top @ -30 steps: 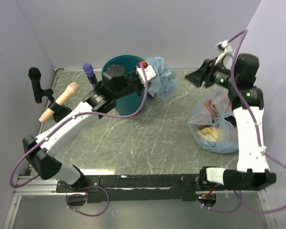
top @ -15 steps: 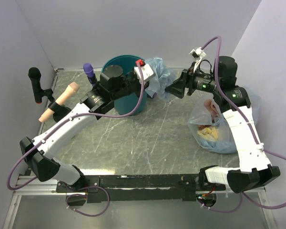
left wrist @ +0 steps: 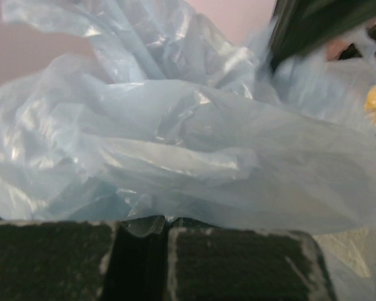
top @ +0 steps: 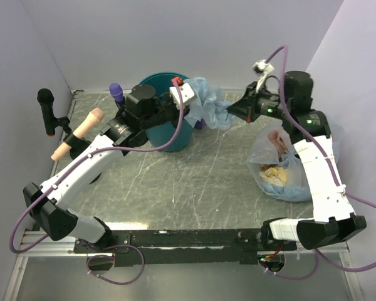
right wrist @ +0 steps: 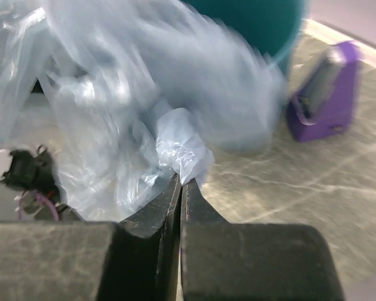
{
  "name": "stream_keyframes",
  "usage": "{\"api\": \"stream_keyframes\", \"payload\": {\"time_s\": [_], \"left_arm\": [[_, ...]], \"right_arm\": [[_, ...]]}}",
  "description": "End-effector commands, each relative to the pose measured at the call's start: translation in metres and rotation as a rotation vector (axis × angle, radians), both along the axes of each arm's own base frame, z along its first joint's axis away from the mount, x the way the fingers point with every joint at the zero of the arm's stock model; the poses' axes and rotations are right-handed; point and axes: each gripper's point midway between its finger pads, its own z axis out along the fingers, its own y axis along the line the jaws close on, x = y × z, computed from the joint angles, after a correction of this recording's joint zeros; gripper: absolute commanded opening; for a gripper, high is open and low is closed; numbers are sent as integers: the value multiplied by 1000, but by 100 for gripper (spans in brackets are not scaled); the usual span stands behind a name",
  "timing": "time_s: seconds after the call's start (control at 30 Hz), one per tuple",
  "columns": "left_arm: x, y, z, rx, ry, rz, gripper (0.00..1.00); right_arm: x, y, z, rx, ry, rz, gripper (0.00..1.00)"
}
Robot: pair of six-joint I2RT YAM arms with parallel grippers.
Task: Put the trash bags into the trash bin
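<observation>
Thin crinkly translucent pale-blue plastic bag [top: 208, 105] bunched just right of the round teal plastic bucket [top: 177, 135] by its rim, left claw [left wrist: 161, 233] pinched shut on one side, right claw [right wrist: 180, 188] clamped on its opposite edge

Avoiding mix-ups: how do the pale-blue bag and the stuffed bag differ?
The pale-blue bag is crumpled; the stuffed bag holds yellow and pink items. Left end effector and right end effector pinch the pale-blue bag; the stuffed bag lies on the table. Both are translucent.
</observation>
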Motion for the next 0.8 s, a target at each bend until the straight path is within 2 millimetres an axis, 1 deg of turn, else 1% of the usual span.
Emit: {"api": "stream_keyframes", "payload": {"time_s": [0.0,0.03,0.1,0.13,0.27,0.33,0.37,0.43,0.47,0.5,0.53,0.57,0.6,0.7,0.73,0.77], "left_arm": [[5,38,11,-10,-7,57,1],[6,43,9,-2,-8,64,1],[7,49,2,19,-11,74,1],[5,51,1,26,-18,73,1],[-2,55,-7,64,-29,55,1],[-5,59,-10,74,-38,56,1],[-9,62,-7,69,-53,55,1],[-14,64,-8,62,-63,43,1],[-18,64,-7,60,-67,32,1],[-21,63,-9,62,-60,20,1],[-22,63,-10,62,-56,14,1],[-23,63,-11,62,-50,9,1],[-25,62,-12,64,-45,0,1],[-25,60,-14,61,-37,-8,1],[-24,59,-13,55,-33,-7,1],[-22,59,-13,52,-27,0,1]], "right_arm": [[-4,-39,31,-8,-92,-89,0],[-2,-47,30,-10,-85,-110,0],[-3,-54,32,1,-77,-131,0],[0,-63,31,4,-69,-163,0],[7,-73,26,44,-20,-227,0],[12,-83,20,60,14,-277,0],[16,-92,14,54,37,-329,0],[26,-110,-5,12,97,-452,0],[27,-114,-13,2,123,-476,0],[26,-114,-19,-12,139,-463,0],[24,-110,-20,-19,134,-434,2],[20,-105,-15,-14,114,-403,7],[18,-98,-5,-7,74,-360,14],[3,-67,26,-42,-80,-194,36],[-5,-53,36,-58,-141,-129,44],[-10,-44,44,-67,-189,-99,51]]}}
